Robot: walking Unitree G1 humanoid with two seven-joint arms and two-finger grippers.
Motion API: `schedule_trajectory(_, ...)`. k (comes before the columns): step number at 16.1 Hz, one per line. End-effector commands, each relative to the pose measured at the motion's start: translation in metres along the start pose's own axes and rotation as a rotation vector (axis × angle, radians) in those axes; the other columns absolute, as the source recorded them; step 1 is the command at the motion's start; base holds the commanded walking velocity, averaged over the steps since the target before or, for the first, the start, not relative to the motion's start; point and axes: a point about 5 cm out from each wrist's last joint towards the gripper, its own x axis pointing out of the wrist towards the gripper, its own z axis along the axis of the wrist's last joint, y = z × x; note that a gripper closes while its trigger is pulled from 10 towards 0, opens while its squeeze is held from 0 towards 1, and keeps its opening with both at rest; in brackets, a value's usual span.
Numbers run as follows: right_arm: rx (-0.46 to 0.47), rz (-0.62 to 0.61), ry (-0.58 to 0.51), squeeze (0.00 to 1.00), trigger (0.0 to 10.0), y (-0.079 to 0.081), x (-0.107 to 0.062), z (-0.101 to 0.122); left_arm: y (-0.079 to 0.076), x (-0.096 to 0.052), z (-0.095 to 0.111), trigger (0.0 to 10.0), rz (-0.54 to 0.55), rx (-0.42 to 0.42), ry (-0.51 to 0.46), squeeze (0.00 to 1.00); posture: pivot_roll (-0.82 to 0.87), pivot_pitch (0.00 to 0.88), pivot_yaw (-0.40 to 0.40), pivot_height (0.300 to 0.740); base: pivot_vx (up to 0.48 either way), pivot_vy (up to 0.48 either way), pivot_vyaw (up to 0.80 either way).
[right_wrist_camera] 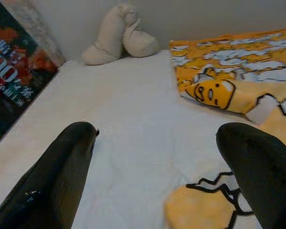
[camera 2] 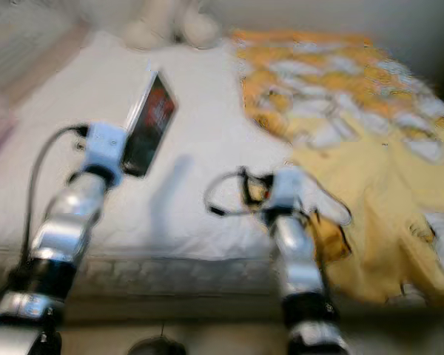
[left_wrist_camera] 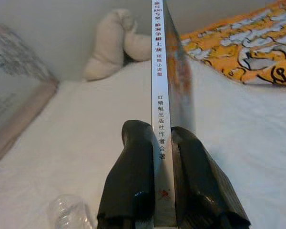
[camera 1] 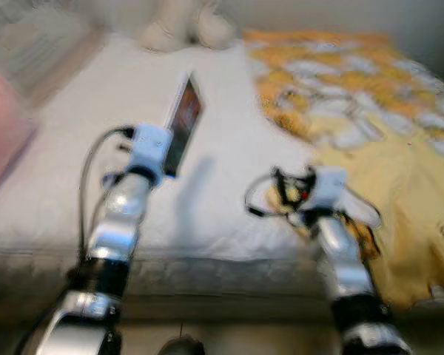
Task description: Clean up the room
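Book [left_wrist_camera: 163, 95] clamped by its spine in left hand [left_wrist_camera: 162, 191], lifted off bed [camera 1: 229, 148] for removal; right hand [right_wrist_camera: 157, 162] spread, empty.

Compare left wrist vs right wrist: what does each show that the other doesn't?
Left wrist: the left pincer shut on a thin book, spine with printed characters facing the camera, plus a clear crinkled item near its fingers.

Right wrist: the right pincer open above the sheet, a cartoon face on the blanket, and the book's dark cover.

Both: white sheet, cream plush by the wall, yellow blanket.
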Motion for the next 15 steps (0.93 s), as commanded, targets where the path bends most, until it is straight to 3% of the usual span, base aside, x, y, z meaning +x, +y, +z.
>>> schedule_trajectory(1,-0.015,-0.021,-0.009,0.63,10.0,-0.008,0.0,0.002,-0.003,0.002,0.013,10.0,0.006,-0.018,-0.061,0.0,-0.01,0.0,0.028,0.74,0.0,0.48,0.0)
schedule_trajectory(7,-0.009,0.03,0.009,0.64,10.0,-0.002,0.003,0.0,-0.005,-0.002,0.01,10.0,0.061,-0.014,-0.065,0.0,0.02,0.0,0.008,0.74,0.0,0.48,0.0)
schedule_trajectory(9,-0.008,0.061,0.001,0.68,10.0,0.001,0.005,0.002,-0.007,-0.003,0.012,10.0,0.07,-0.014,-0.074,0.0,0.03,0.0,-0.005,0.74,0.0,0.48,0.5)
schedule_trajectory(15,-0.016,0.102,0.028,0.69,10.0,0.005,0.008,-0.001,-0.005,-0.005,0.01,10.0,0.088,-0.012,-0.074,0.0,0.05,0.0,-0.022,0.74,0.0,0.48,0.45)
